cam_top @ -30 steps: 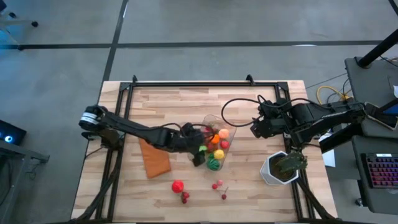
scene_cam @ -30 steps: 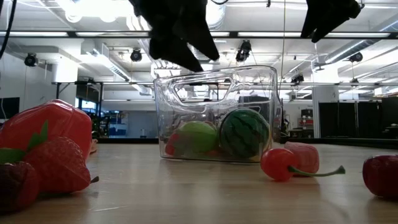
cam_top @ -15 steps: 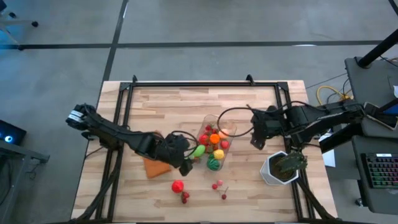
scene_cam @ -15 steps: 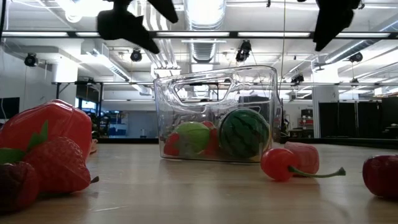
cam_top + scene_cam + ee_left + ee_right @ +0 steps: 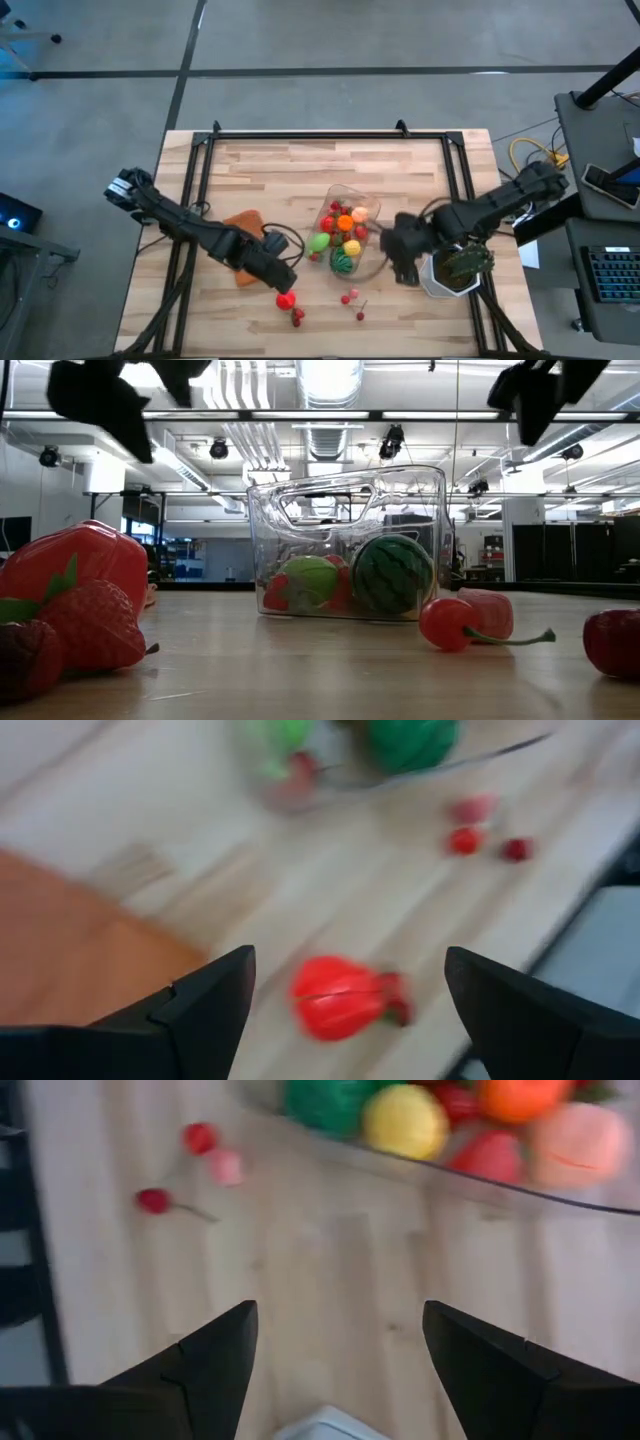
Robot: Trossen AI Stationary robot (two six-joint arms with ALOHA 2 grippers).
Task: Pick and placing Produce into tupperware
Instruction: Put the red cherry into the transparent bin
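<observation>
My left jaws hang just above the big red strawberry in the lower middle of the high view, spread wide and holding nothing; in my left wrist view that fruit lies between my two dark fingers. My right jaws sit right of centre, between the tupperware and the white plant pot, also wide and empty.

The tupperware stands in the middle of the desk, already carrying a green melon, a yellow piece, orange and red ones. Loose produce lies on the wood below it: the strawberry with a darker berry touching or just beside it, and a few small red cherries with a pink piece near them.

I judge the step in hand to be the pick of the big strawberry. To do it well I would:
- centre my fingers on either side of its widest part, so it does not squirt out;
- come straight down, keeping clear of the small berry beside it;
- close gently, since the fruit looks smooth and rounded;
- lift well above the container's rim before crossing over;
- keep my right arm from reaching into the tupperware at the same time.

The flat orange-brown mat lies partly under my left arm; I need not touch it.
</observation>
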